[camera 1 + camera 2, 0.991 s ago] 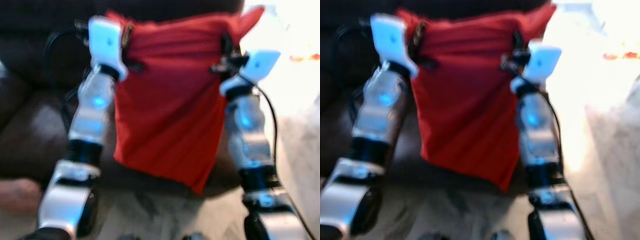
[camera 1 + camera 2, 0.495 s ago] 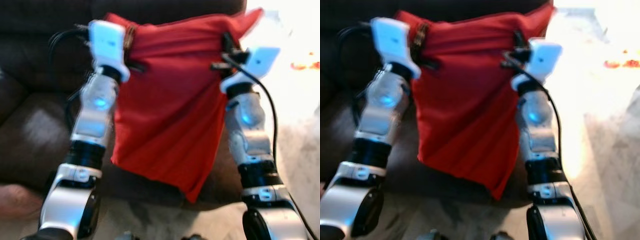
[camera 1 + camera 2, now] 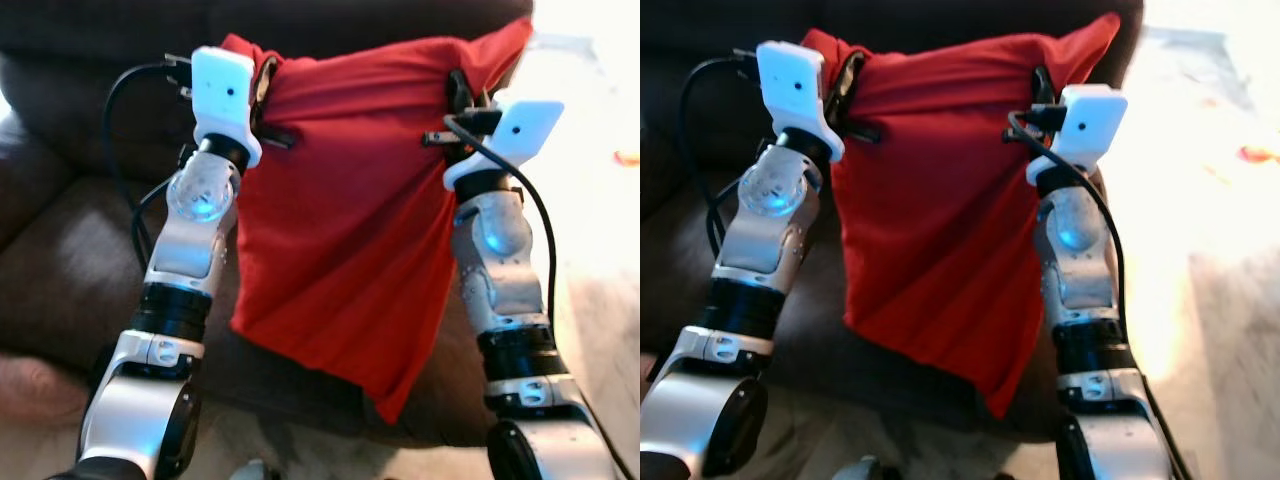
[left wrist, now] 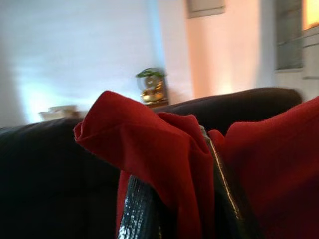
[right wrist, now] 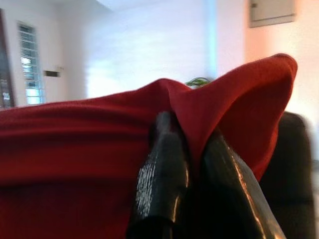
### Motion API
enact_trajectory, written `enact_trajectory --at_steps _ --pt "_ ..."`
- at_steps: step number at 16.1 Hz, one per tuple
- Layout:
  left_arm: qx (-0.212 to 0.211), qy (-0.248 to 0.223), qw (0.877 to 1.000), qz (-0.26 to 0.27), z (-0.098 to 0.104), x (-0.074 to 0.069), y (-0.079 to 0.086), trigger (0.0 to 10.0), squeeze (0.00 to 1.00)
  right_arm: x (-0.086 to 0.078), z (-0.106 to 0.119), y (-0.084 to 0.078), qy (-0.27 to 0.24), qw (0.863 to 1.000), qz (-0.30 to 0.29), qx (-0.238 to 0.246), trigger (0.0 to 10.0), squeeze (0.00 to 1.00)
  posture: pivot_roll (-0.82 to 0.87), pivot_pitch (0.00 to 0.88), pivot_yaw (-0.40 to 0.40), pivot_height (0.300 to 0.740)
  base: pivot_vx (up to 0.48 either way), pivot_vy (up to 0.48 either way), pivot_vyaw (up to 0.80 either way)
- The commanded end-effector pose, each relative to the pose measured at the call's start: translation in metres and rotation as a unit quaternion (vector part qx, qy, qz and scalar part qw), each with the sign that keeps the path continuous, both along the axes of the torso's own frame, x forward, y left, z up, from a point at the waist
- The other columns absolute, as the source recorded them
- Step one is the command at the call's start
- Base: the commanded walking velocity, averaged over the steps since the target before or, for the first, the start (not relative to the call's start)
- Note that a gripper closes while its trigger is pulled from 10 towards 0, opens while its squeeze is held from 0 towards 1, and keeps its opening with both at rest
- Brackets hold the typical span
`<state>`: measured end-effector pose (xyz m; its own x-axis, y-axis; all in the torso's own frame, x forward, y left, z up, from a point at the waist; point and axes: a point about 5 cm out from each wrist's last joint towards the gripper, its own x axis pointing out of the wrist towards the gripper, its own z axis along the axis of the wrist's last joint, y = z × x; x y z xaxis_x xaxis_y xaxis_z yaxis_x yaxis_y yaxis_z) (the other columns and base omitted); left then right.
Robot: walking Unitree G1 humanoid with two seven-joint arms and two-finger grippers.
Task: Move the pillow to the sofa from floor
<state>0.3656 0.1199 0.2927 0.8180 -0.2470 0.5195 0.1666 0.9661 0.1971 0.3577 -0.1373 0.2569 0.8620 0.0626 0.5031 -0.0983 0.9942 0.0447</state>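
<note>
A red pillow (image 3: pixel 345 220) hangs limp between my two raised arms, in front of the dark brown sofa (image 3: pixel 70 230). My left gripper (image 3: pixel 262 80) is shut on the pillow's upper left corner. My right gripper (image 3: pixel 462 95) is shut on its upper right corner. In the left wrist view red cloth (image 4: pixel 164 149) is pinched between the black fingers (image 4: pixel 137 209). The right wrist view shows the other red corner (image 5: pixel 234 94) folded over the black fingers (image 5: pixel 162 179). The pillow's bottom point dangles just above the sofa's front edge.
The sofa's seat cushion (image 3: pixel 60 260) lies below and to the left of the pillow, its backrest (image 3: pixel 100 40) behind. Pale floor (image 3: pixel 600 250) runs to the right. Part of a person shows at the lower left. A small plant (image 4: pixel 149 84) stands behind the sofa.
The camera has shifted and the picture has sharpened. The pillow stays held by both grippers, in about the same place as before.
</note>
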Motion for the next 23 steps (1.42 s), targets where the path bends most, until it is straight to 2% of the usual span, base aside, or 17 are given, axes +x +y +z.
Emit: enact_trajectory --at_steps 1,5,9,11,16,21,23 --pt "-0.011 -0.019 1.0 0.002 0.01 -0.003 0.006 10.0 0.0 -0.005 0.022 -0.012 -0.052 0.998 -0.019 0.019 10.0 0.0 0.04 0.052 -0.009 0.74 0.0 0.0 0.0" --pt "-0.01 -0.007 1.0 0.0 0.006 -0.001 0.005 10.0 0.0 -0.006 0.021 -0.013 -0.049 0.998 -0.022 0.021 10.0 0.0 0.03 0.048 -0.009 0.74 0.0 0.0 0.0" --pt "-0.007 0.025 1.0 -0.012 -0.008 0.007 0.005 10.0 0.0 -0.002 0.018 -0.018 -0.037 0.998 -0.042 0.025 10.0 0.0 0.04 0.048 -0.006 0.74 0.0 0.0 0.0" --pt "0.013 0.05 0.999 -0.009 -0.018 0.012 0.005 10.0 0.0 0.003 0.009 -0.021 -0.013 0.998 -0.054 0.024 10.0 0.0 0.03 0.049 -0.006 0.74 0.0 0.0 0.0" --pt "0.025 0.068 0.997 -0.007 -0.026 0.015 0.005 10.0 0.0 0.006 -0.002 -0.021 0.009 0.998 -0.057 0.02 10.0 0.0 0.04 0.06 -0.008 0.74 0.0 0.0 0.0" --pt "0.065 0.103 0.993 -0.013 -0.045 0.025 0.0 10.0 0.0 0.01 -0.019 -0.022 0.045 0.997 -0.068 0.013 10.0 0.0 0.04 0.078 -0.01 0.74 0.0 0.0 0.0" --pt "0.078 0.143 0.987 -0.019 -0.062 0.031 -0.004 10.0 0.0 0.016 -0.031 -0.023 0.076 0.994 -0.077 0.006 10.0 0.0 0.04 0.085 -0.013 0.74 0.0 0.0 0.0"
